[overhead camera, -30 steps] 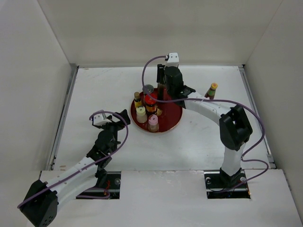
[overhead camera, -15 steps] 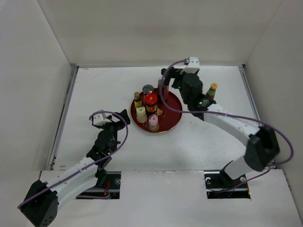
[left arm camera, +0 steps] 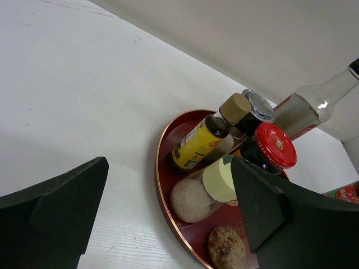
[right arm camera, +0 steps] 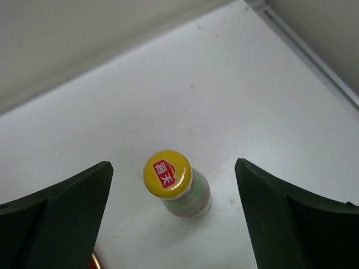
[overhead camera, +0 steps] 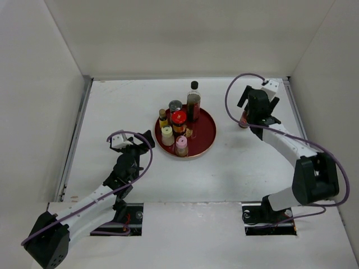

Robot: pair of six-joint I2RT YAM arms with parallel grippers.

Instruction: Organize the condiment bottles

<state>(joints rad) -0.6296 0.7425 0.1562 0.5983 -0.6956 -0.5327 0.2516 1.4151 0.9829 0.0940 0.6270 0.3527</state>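
Note:
A yellow-capped bottle (right arm camera: pixel 174 182) stands alone on the white table at the right, between the fingers of my open right gripper (right arm camera: pixel 173 168), which hovers over it without touching. In the top view that gripper (overhead camera: pixel 249 115) hides most of the bottle. The tall dark black-capped bottle (overhead camera: pixel 193 102) stands at the back of the round red tray (overhead camera: pixel 205 137), free of any gripper. Beside it stand a red-lidded jar (overhead camera: pixel 179 118), a silver-topped shaker (overhead camera: pixel 175 105), a tan-capped bottle (overhead camera: pixel 163 117), a cream-capped jar (overhead camera: pixel 167 134) and a pink one (overhead camera: pixel 181 144). My left gripper (overhead camera: pixel 143 139) is open and empty, left of the tray.
White walls enclose the table on three sides, with metal rails (overhead camera: pixel 78 140) along the left and right edges. The right-hand rail (right arm camera: pixel 305 45) runs well to the right of the yellow-capped bottle. The tray's near rim (left arm camera: pixel 160 168) lies just ahead of my left fingers.
My right gripper opened, left the tall dark bottle standing on the tray, and swung right to hover over the yellow-capped bottle. The left arm has not moved.

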